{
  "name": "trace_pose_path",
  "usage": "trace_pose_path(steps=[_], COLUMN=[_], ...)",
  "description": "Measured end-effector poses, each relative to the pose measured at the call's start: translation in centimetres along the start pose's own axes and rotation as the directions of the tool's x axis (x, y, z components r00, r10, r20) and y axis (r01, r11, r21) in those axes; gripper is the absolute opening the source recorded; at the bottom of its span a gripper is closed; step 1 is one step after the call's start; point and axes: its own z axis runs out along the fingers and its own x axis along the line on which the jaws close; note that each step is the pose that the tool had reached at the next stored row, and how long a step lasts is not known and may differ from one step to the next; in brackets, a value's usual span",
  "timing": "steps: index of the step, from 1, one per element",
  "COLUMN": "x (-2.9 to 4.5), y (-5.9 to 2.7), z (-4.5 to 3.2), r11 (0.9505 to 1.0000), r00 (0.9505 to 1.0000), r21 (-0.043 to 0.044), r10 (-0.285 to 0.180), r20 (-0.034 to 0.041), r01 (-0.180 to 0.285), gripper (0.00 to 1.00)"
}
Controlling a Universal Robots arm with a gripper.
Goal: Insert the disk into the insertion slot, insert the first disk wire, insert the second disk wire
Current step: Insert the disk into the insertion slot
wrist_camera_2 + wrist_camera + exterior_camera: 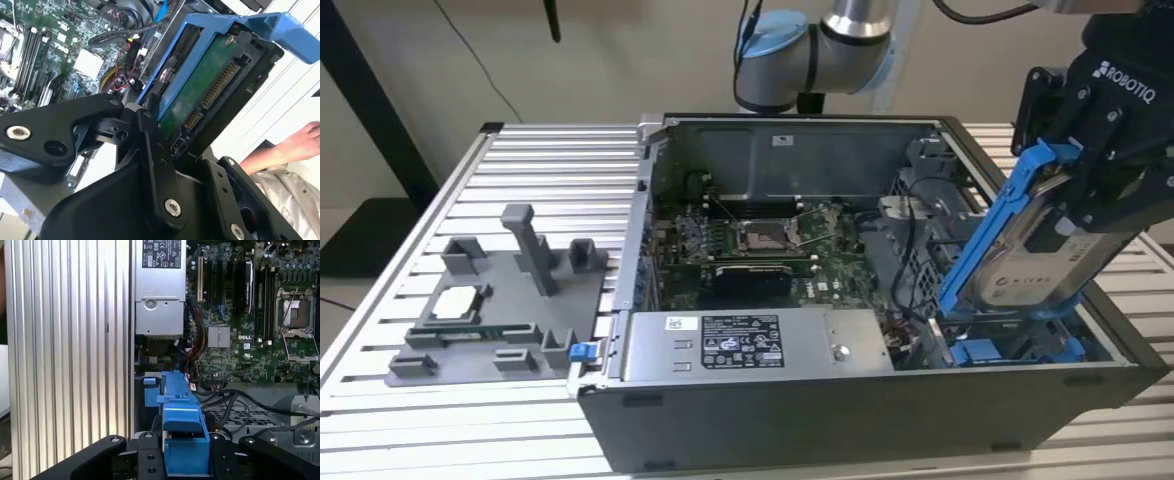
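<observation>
My gripper (1083, 190) is shut on the disk (1041, 245), a silver-grey drive in a bright blue carrier. I hold it steeply tilted above the open computer case, at the exterior view's right. Its lower end reaches down towards the insertion slot (1014, 348), where blue guides show in the grey drive cage. In the second wrist view the disk (200, 95) shows its green circuit board and connector between my black fingers (150, 145). The first wrist view has the blue carrier (182, 440) edge-on in my gripper (185, 452).
A grey labelled power supply box (747, 345) lies along the case's near side, and the motherboard with its CPU socket (761, 237) lies in the middle. Black cables (235, 395) loop near the cage. A grey fixture (494, 300) stands on the slatted table. A person's hand (300, 142) is nearby.
</observation>
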Motion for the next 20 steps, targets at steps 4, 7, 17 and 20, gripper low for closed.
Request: trace_pose_path(steps=[4,7,17,20], x=[0.03,0.06,0.04,0.01], y=[-0.48,-0.78,-1.23,-1.25], z=[0.72,1.26,2.68,2.98], r11=[1.0000,1.0000,1.0000,1.0000], r00=[1.0000,1.0000,1.0000,1.0000], r21=[0.0000,0.0000,0.0000,0.0000], r10=[0.000,0.000,0.000,0.000], r20=[0.0001,0.0000,0.0013,0.0029], r01=[0.000,0.000,0.000,0.000], gripper=[0.00,0.00,0.00,0.00])
